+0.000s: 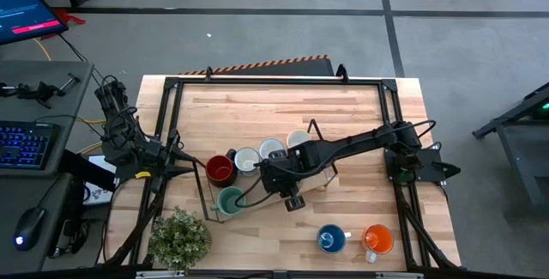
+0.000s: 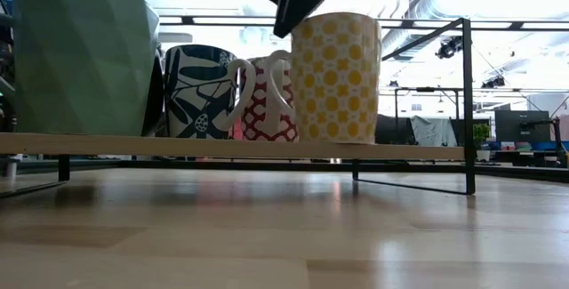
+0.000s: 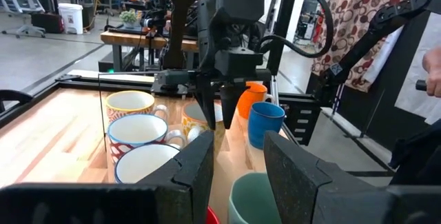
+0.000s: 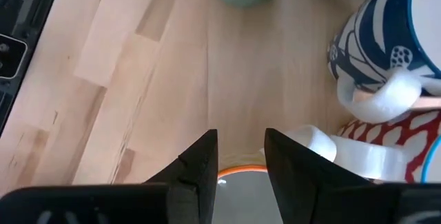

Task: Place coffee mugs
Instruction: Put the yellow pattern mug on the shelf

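Shelf (image 2: 427, 152) carries a mug row. Right gripper (image 4: 241, 156) sits narrow above the yellow mug (image 2: 336, 77), fingers open at its rim. A skewed move could knock the red-patterned mug (image 2: 267, 102). Left gripper (image 3: 238, 165) is parked, part-open. Blue mug (image 1: 331, 239) and orange mug (image 1: 377, 239) wait at the table's near edge.

Worktop (image 1: 360, 112): pale wood planks, framed by black rails.
Shelf (image 2: 267, 148): thin wood board on a black wire frame, standing on the worktop.
On the shelf: teal mug, red mug (image 1: 220, 169), three pale mugs in a row beside it.
On the worktop: blue mug (image 1: 331, 239), orange mug (image 1: 377, 239), plant (image 1: 180, 236) at the near left corner.
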Tool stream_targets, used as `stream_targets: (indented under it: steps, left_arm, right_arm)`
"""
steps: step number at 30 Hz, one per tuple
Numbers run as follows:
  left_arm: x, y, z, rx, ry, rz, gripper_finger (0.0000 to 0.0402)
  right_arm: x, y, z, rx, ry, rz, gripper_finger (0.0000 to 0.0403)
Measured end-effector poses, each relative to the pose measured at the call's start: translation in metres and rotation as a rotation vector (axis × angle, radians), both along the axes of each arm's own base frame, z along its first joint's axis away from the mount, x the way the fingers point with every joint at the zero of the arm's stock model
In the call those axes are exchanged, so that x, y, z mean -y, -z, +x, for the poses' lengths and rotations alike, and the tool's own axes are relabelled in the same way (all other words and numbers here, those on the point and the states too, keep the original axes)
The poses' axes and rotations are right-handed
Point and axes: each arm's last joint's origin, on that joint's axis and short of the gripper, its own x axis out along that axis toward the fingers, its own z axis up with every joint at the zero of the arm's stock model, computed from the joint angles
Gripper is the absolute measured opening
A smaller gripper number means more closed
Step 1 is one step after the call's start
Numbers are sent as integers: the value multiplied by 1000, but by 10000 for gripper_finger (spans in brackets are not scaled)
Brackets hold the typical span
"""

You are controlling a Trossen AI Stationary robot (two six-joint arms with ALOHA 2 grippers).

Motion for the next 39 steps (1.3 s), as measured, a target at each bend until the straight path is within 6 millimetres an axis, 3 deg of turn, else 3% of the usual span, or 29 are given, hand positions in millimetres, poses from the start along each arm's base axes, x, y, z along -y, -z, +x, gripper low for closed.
stream_targets:
  steps: [22, 39]
  left_arm:
    - [0, 0, 0, 1, 0, -1, 117]
    - [0, 0, 0, 1, 0, -1, 117]
  right_arm:
    - [8, 7, -13, -154, 17, -63, 110]
    - [7, 7, -12, -134, -51, -66, 110]
